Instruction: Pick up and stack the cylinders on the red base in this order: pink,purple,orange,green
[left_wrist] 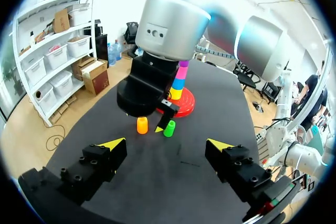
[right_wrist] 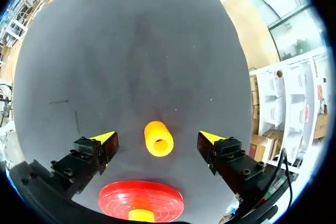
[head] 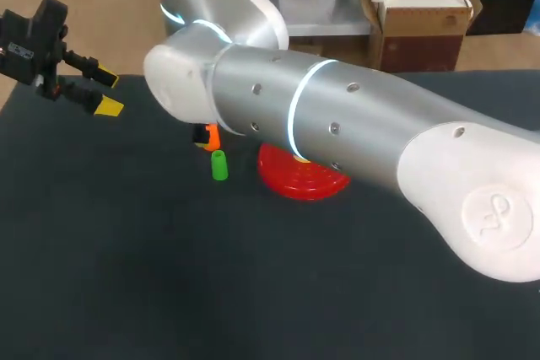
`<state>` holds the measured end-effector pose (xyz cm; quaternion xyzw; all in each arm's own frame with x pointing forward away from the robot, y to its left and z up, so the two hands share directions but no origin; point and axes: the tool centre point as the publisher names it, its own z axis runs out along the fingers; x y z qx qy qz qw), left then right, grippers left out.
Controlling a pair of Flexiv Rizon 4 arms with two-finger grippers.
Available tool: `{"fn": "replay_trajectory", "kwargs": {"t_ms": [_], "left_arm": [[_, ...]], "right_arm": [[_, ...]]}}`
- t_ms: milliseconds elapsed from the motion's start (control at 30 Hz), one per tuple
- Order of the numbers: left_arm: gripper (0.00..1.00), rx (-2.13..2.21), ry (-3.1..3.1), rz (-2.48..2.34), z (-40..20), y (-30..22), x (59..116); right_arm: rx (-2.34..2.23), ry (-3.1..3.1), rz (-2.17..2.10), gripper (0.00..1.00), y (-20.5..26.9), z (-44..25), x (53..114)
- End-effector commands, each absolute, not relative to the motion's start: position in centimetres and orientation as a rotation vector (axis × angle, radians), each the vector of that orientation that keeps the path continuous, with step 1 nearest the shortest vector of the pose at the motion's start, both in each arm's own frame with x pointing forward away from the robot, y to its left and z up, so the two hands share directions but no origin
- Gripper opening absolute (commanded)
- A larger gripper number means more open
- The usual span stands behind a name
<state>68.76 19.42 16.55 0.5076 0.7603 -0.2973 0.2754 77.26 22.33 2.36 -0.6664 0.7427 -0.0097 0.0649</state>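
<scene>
The small orange plastic cylinder [right_wrist: 158, 138] is stood upright on the black table [right_wrist: 131, 51], long axis vertical, hollow end upward, between the released right jaws; the left jaws are held released too.

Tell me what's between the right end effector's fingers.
The orange cylinder, centred in the open right end effector, touching neither finger. Seen in the right wrist view.

Silver right arm [head: 337, 115] has white caps [head: 494, 208], perhaps screws [head: 353, 88].
</scene>
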Motion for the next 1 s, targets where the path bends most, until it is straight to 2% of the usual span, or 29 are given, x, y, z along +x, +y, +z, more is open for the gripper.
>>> {"fn": "replay_trajectory", "kwargs": {"t_ms": [33,100,200,267,300,367,400,600,667,700,733,767,800,1000], "left_arm": [[1.00,1.364,2.041,-0.798,16.4,19.4,68.7],[1.00,1.364,2.041,-0.798,16.4,19.4,68.7],[1.00,1.364,2.041,-0.798,16.4,19.4,68.7],[1.00,1.364,2.041,-0.798,16.4,19.4,68.7],[1.00,1.364,2.041,-0.798,16.4,19.4,68.7],[1.00,1.364,2.041,-0.798,16.4,19.4,68.7],[1.00,1.364,2.041,-0.798,16.4,19.4,68.7],[1.00,1.364,2.041,-0.798,16.4,19.4,68.7],[1.00,1.364,2.041,-0.798,16.4,19.4,68.7],[1.00,1.364,2.041,-0.798,16.4,19.4,68.7],[1.00,1.364,2.041,-0.798,16.4,19.4,68.7],[1.00,1.364,2.041,-0.798,16.4,19.4,68.7],[1.00,1.364,2.041,-0.798,16.4,19.4,68.7],[1.00,1.364,2.041,-0.798,16.4,19.4,68.7]], "right_arm": [[-2.232,2.437,0.574,1.00,22.8,2.4,77.9],[-2.231,2.440,0.572,1.00,22.7,2.4,77.9],[-2.232,2.444,0.569,0.80,22.7,2.3,77.9],[-2.232,2.445,0.568,0.72,22.7,2.3,77.8],[-2.232,2.446,0.567,0.62,22.6,2.3,77.8],[-2.232,2.447,0.566,0.52,22.6,2.3,77.8],[-2.232,2.447,0.564,0.49,22.6,2.3,77.8],[-2.236,2.459,0.549,0.47,22.6,2.4,77.9],[-2.233,2.474,0.544,0.42,22.5,2.3,78.0],[-2.230,2.476,0.543,0.35,22.5,2.2,78.0],[-2.220,2.481,0.540,0.23,22.4,2.3,78.0],[-2.213,2.480,0.538,0.05,22.4,2.4,78.0],[-2.202,2.478,0.525,0.00,22.3,2.7,78.1],[-2.151,2.385,0.426,0.00,21.8,7.4,78.0]]}}
